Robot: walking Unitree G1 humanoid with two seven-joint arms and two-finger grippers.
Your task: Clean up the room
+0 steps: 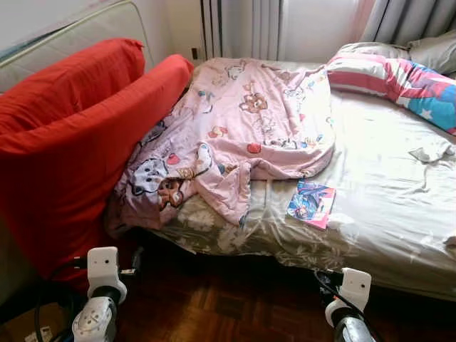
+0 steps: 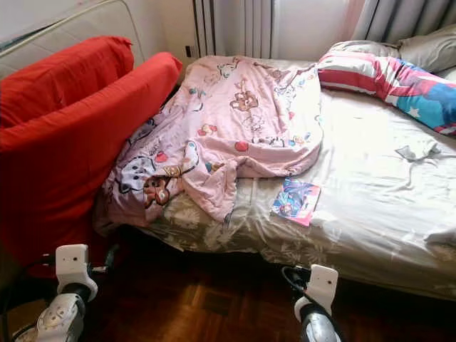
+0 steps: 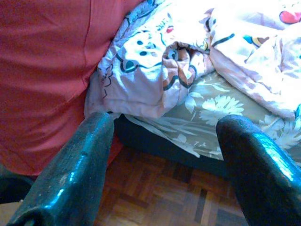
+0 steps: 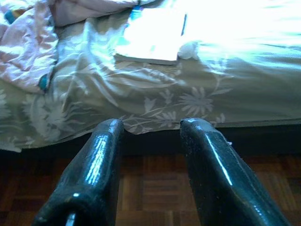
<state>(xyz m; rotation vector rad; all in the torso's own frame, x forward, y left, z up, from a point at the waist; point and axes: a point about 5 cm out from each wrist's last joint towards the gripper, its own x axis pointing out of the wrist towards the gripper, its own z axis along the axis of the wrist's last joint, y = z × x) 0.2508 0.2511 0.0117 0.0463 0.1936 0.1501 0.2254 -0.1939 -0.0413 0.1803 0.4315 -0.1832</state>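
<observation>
A pink cartoon-print blanket (image 1: 242, 135) lies crumpled across the left half of the bed (image 1: 370, 228), one corner hanging over the bed's front edge. A colourful thin book (image 1: 311, 202) rests flat on the sheet near that edge. A small crumpled white cloth (image 1: 431, 151) lies further right. Both arms are held low over the floor in front of the bed. My left gripper (image 3: 167, 125) is open, facing the blanket's hanging corner (image 3: 155, 61) and the red cushion (image 3: 47, 70). My right gripper (image 4: 153, 125) is open, pointing at the bed edge below the book (image 4: 150, 42).
Two big red cushions (image 1: 64, 142) lean against the bed's left side, with a pale mattress (image 1: 78, 32) behind them. A striped pillow (image 1: 399, 78) and a grey pillow (image 1: 434, 50) lie at the far right. Dark parquet floor (image 1: 214, 306) runs in front.
</observation>
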